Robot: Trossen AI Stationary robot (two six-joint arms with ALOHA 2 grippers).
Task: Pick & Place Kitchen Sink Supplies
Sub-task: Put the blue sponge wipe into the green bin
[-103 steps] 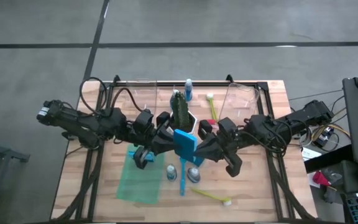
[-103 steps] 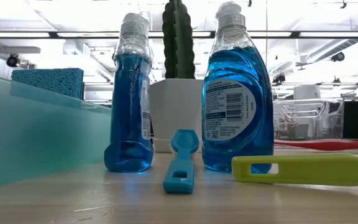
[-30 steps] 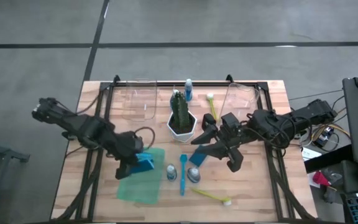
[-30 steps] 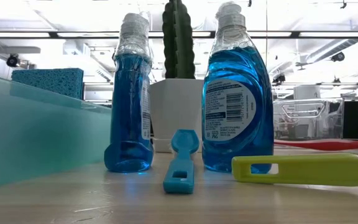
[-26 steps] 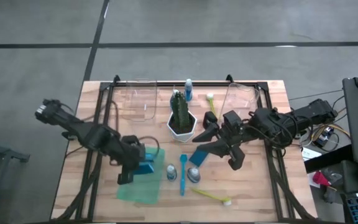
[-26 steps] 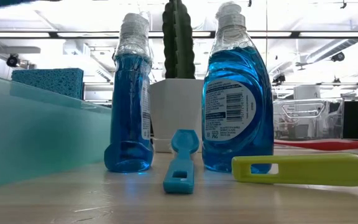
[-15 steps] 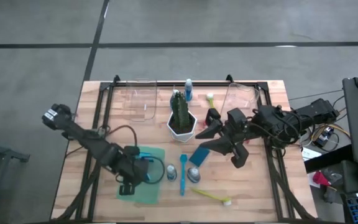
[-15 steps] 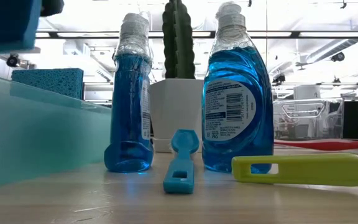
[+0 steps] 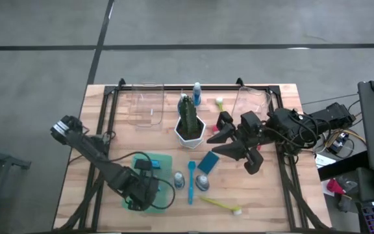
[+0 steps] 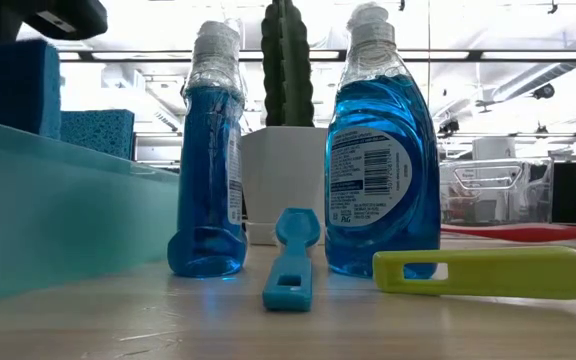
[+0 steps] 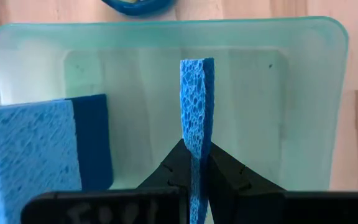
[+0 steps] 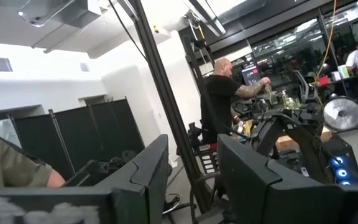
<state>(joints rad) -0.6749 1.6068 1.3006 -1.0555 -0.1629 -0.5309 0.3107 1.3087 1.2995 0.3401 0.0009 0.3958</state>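
My left gripper (image 9: 147, 187) hangs over the translucent green tray (image 9: 163, 161), shut on a blue sponge (image 11: 196, 99) that shows edge-on in the left wrist view and at the left of the low view (image 10: 13, 85). A second sponge (image 11: 42, 149) stands on edge in the tray. A third sponge (image 9: 208, 162) lies flat on the table. My right gripper (image 9: 221, 140) stands open and empty beyond that sponge, beside the cactus (image 9: 188, 120), its fingers (image 12: 148, 168) aimed into the room. Two blue bottles (image 9: 178, 180) (image 9: 202, 182) stand upright next to a blue brush (image 9: 191, 182). My left gripper pinches the sponge's two broad faces (image 11: 196, 158) between its two fingers (image 11: 225, 169), coming from above. The sponge stands on edge below the fingers, its lower part inside the tray's rim (image 10: 68, 150). Whether it touches the tray floor I cannot tell.
A yellow brush (image 9: 221, 205) lies near the front edge, another (image 9: 221, 110) behind the right gripper. A third bottle (image 9: 197, 94) stands at the back between two clear bins (image 9: 145, 104) (image 9: 255, 101). People show in the room beyond the table.
My left gripper has carried its sponge toward the table's near edge and down into the tray, next to the sponge standing there. My right gripper has barely moved.
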